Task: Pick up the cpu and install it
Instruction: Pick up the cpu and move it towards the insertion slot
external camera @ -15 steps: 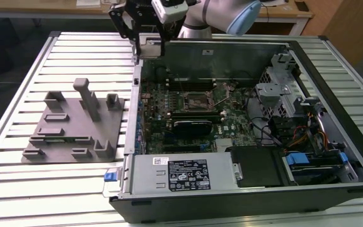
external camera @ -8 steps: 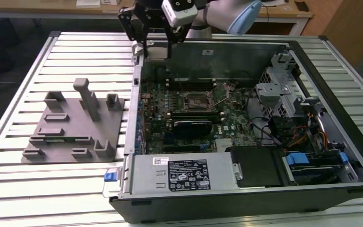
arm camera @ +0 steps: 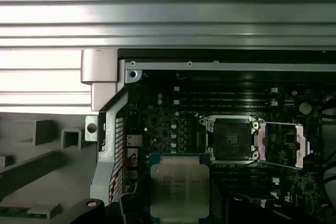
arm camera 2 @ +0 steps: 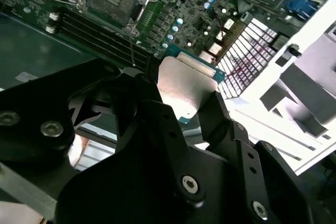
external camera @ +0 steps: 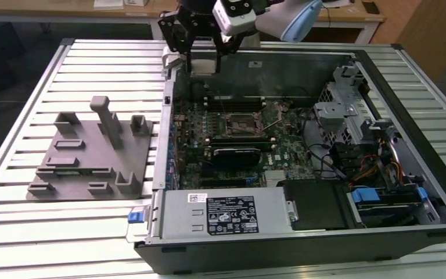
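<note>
my hand (external camera: 200,61) is clenched on the cpu (arm camera: 179,187), pinching its opposite edges. the cpu hangs in the air beside the open socket (arm camera: 231,139), apart from it, not yet seated.

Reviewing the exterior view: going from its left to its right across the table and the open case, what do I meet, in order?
From its left: grey moulded fixture → the tool shut on the cpu → open motherboard socket → metal drive cage.
</note>
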